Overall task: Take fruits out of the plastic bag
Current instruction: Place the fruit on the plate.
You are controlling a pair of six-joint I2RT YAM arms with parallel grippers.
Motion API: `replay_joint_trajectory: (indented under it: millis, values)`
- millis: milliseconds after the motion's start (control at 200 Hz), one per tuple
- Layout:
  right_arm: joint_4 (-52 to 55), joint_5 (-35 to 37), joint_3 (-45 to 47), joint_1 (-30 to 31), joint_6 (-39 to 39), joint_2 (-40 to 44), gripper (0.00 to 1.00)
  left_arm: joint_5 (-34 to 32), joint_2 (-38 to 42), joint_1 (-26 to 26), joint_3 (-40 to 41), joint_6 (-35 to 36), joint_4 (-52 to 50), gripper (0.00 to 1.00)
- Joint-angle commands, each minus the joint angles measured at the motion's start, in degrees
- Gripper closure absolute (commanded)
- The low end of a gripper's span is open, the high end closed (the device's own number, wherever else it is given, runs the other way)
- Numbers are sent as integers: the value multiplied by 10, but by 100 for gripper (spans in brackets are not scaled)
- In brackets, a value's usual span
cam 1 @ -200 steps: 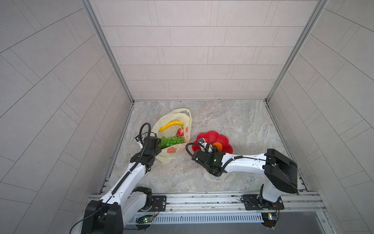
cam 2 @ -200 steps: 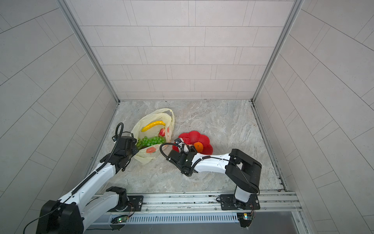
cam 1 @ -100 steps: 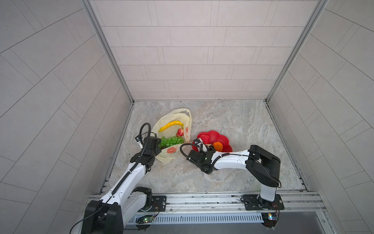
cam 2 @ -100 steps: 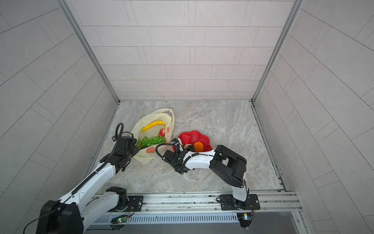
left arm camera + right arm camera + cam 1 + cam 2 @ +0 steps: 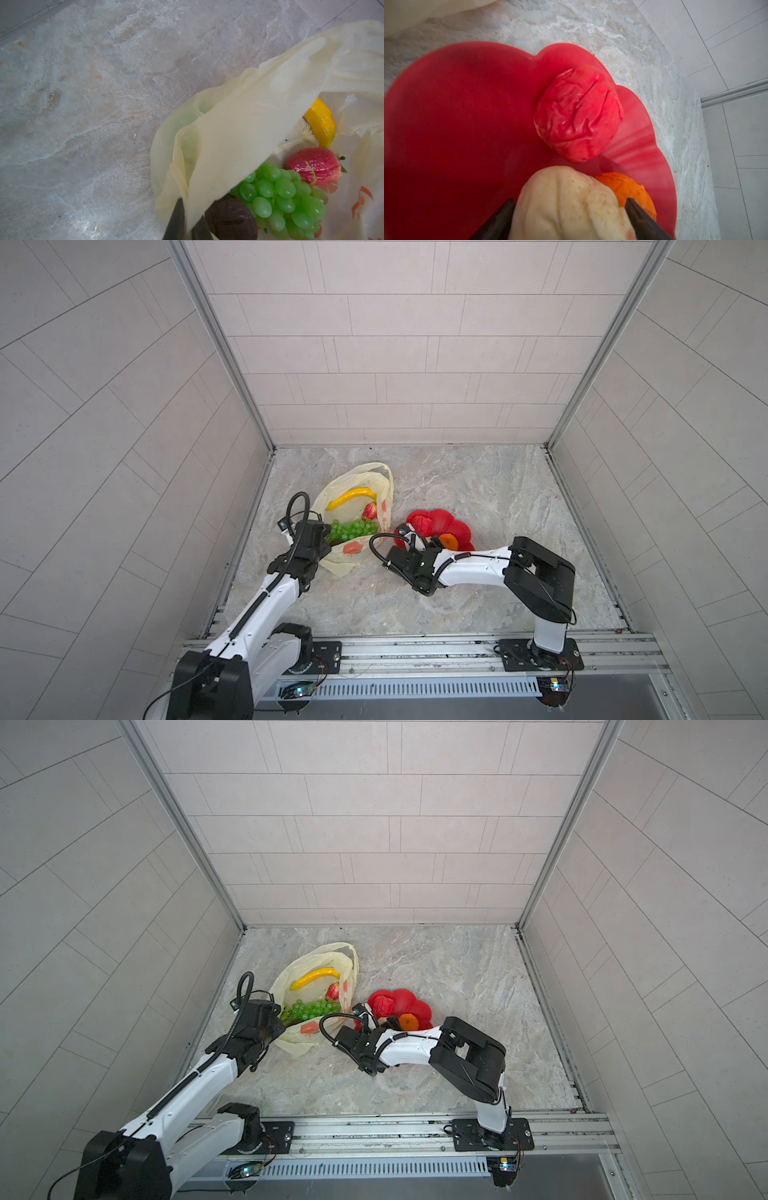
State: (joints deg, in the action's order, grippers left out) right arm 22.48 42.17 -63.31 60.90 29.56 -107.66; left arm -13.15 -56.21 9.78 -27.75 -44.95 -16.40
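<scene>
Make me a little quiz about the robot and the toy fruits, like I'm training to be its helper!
1. True or false: the left gripper pinches the plastic bag.
2. Where does the orange lie? A in the plastic bag B on the red dish C in the left gripper
3. Which green fruit shows inside the plastic bag?
Key: 1 true; 2 B; 3 grapes.

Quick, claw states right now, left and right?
Left claw: closed on edge of the thin pale-yellow plastic bag.
Right claw: astride the beige toy fruit piece; grip cannot be told.
</scene>
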Motion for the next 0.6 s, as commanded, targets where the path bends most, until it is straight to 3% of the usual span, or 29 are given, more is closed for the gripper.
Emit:
replay_joint_trajectory:
  millis: [0,595]
  values:
    - [-7,-18,3,2,-5,15,18,-11,5,2,-14,9,-9,90]
    - [-18,-107,-7,-18,-13,36,14,-11,4,2,-15,10,-9,90]
